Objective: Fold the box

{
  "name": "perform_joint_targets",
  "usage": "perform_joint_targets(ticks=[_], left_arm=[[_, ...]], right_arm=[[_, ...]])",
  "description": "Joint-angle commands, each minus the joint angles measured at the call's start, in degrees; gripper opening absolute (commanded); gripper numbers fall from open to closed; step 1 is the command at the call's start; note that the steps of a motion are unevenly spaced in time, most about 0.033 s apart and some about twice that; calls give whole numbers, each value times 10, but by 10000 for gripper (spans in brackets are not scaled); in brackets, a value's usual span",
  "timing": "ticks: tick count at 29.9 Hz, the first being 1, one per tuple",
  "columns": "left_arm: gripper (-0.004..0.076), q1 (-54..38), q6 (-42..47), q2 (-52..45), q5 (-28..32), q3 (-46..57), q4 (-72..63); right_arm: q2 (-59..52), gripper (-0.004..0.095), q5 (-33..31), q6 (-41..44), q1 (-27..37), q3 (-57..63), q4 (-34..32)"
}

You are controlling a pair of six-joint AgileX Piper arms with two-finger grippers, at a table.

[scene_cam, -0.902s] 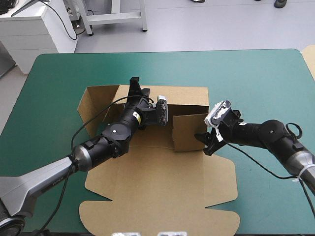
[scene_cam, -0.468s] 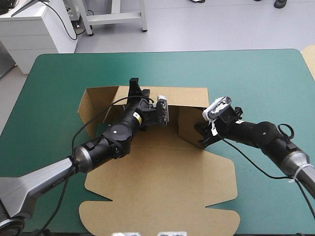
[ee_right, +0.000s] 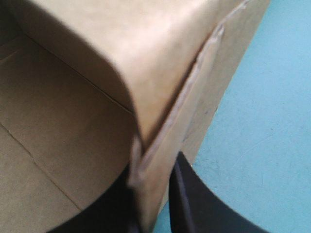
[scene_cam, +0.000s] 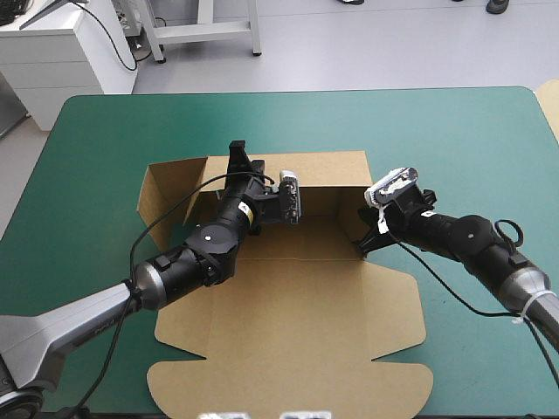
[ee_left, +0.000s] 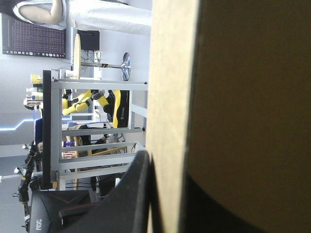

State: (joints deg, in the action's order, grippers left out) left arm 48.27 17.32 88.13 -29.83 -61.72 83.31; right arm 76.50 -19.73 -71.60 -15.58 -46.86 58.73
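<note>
Cardboard has moved: the box (scene_cam: 297,305), a brown cut sheet lying mid-bench on the teal-green cover (scene_cam: 454,131), now shows its bare floor, where just before a side flap (ee_right: 146,63) leaned inward over it. That flap now stands upright at the floor's right end. The right jaws are pinched almost closed on its near edge, with a black finger (ee_right: 199,208) on each face of the board. The left jaws grip the top edge of the raised back wall (scene_cam: 297,170) tightly, as they did earlier. At the floor's other end the left flap (scene_cam: 170,196) stands partly raised, touched by neither. The lid part lies flat toward the bench's near edge.
</note>
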Motion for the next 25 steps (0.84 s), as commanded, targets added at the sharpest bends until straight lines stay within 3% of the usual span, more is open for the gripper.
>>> perform_joint_targets(ticks=[1, 6, 9, 25], left_arm=[[130, 4, 16, -15, 23, -9, -27], [442, 4, 16, -15, 30, -9, -35], [568, 5, 16, -19, 30, -9, -29], [589, 209, -24, -110, -88, -9, -84]], right_arm=[[-15, -15, -46, -21, -1, -18, 9], [-15, -15, -34, -11, -1, -18, 9], [-15, -15, -25, 9, -1, -18, 9], [-15, -15, 21, 38, -1, -18, 5]])
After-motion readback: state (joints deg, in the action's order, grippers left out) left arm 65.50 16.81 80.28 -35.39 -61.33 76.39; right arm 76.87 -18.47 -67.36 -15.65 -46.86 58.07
